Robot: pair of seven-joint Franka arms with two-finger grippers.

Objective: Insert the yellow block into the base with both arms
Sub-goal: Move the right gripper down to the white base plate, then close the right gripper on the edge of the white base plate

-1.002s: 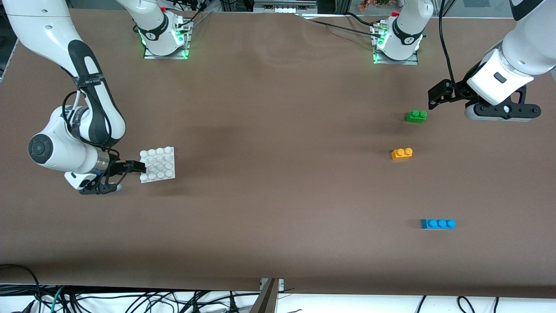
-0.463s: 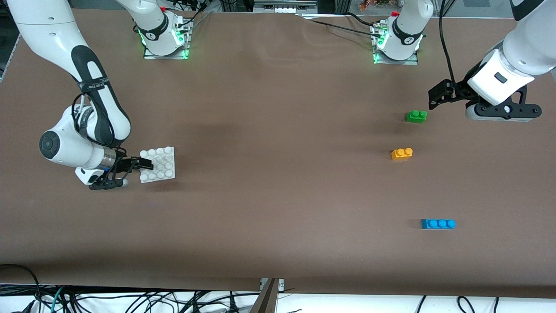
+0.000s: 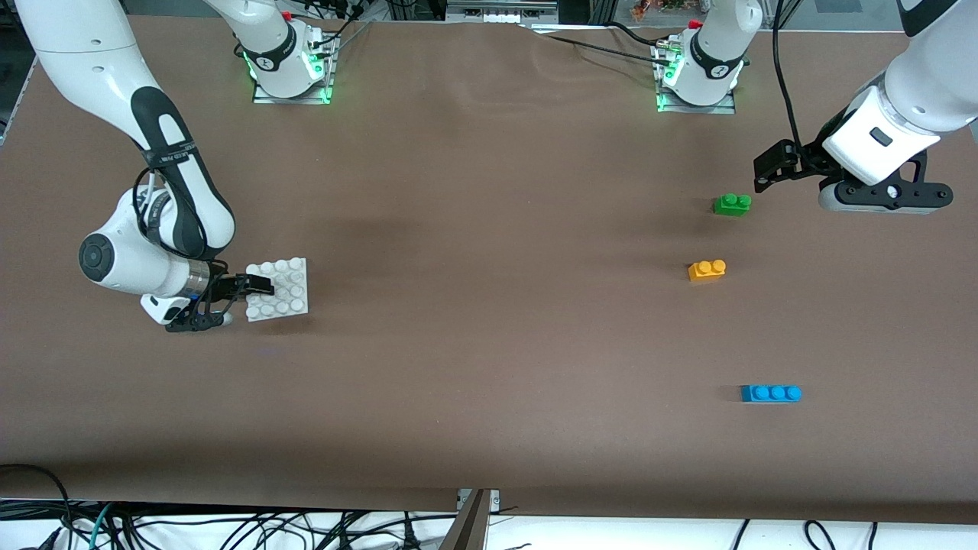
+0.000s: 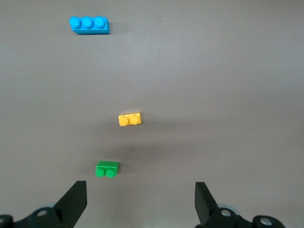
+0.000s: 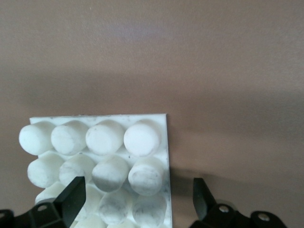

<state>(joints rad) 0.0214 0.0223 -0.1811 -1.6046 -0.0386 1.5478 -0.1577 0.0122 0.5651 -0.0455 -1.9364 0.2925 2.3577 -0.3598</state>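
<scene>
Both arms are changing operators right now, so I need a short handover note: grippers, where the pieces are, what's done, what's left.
Right gripper: open, low at the base's edge, one finger over its studs, not gripping.
Left gripper: open, in the air near the green brick, holding nothing.
Yellow block: untouched on the table, between the green brick and the blue brick.
Done: nothing inserted.
Left: grip base, pick yellow block, press it on.
</scene>
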